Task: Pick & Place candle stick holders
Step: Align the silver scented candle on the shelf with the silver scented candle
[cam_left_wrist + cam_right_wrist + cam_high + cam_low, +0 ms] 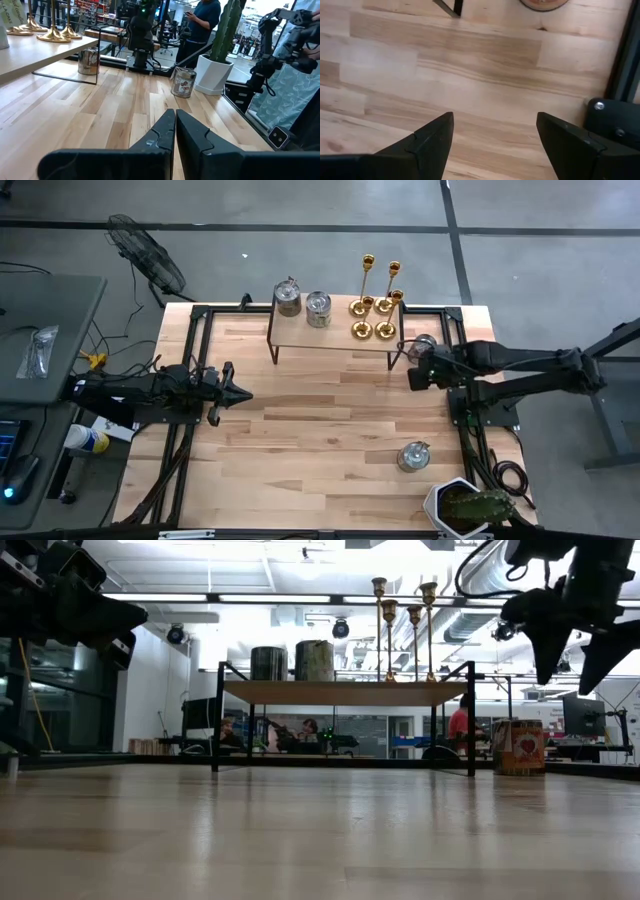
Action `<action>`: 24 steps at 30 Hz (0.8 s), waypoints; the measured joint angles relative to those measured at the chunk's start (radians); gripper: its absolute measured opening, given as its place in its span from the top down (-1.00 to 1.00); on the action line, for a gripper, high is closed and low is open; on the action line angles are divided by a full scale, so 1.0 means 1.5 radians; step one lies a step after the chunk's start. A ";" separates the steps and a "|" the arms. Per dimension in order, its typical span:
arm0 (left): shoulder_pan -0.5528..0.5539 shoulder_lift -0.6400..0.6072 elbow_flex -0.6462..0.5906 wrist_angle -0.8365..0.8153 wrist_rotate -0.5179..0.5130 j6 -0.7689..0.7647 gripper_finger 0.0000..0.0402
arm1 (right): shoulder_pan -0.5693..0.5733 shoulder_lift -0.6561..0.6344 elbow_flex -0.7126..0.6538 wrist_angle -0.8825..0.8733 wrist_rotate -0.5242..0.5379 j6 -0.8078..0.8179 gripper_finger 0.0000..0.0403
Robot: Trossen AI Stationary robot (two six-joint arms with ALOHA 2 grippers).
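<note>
Four gold candle stick holders (372,317) stand on their round bases on the right end of a raised wooden shelf (335,335) at the table's far side. They also show in the low view (402,625) and the left wrist view (50,31). My right gripper (412,376) is open and empty, above the table just near of the shelf's right leg; it shows in the right wrist view (495,131) and the low view (570,652). My left gripper (245,395) is shut and empty at the table's left middle, pointing right; its wrist view shows it (175,125).
Two metal jars (303,303) stand on the shelf's left part. A third jar (424,343) stands on the table by the shelf's right leg, and another (413,455) at the near right. A potted cactus (465,508) stands at the near right corner. People show in the room behind.
</note>
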 joint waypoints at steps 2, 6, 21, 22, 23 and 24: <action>0.000 0.000 0.000 0.000 0.000 0.000 0.94 | -0.009 0.000 0.000 0.003 -0.005 -0.008 -0.38; 0.000 0.000 0.000 0.000 0.000 0.000 0.94 | -0.023 0.007 0.000 0.003 -0.006 -0.049 -0.38; 0.000 0.000 0.000 0.000 0.000 0.000 0.94 | -0.052 0.116 0.089 -0.055 0.067 -0.367 -0.38; 0.000 0.000 0.000 0.000 0.000 0.000 0.94 | -0.052 0.119 0.093 -0.060 0.073 -0.409 -0.38; 0.000 0.000 0.000 0.000 0.000 0.000 0.94 | -0.052 0.121 0.096 -0.065 0.077 -0.454 -0.38; 0.000 0.000 0.000 0.000 0.000 0.000 0.94 | -0.052 0.122 0.097 -0.067 0.077 -0.500 -0.38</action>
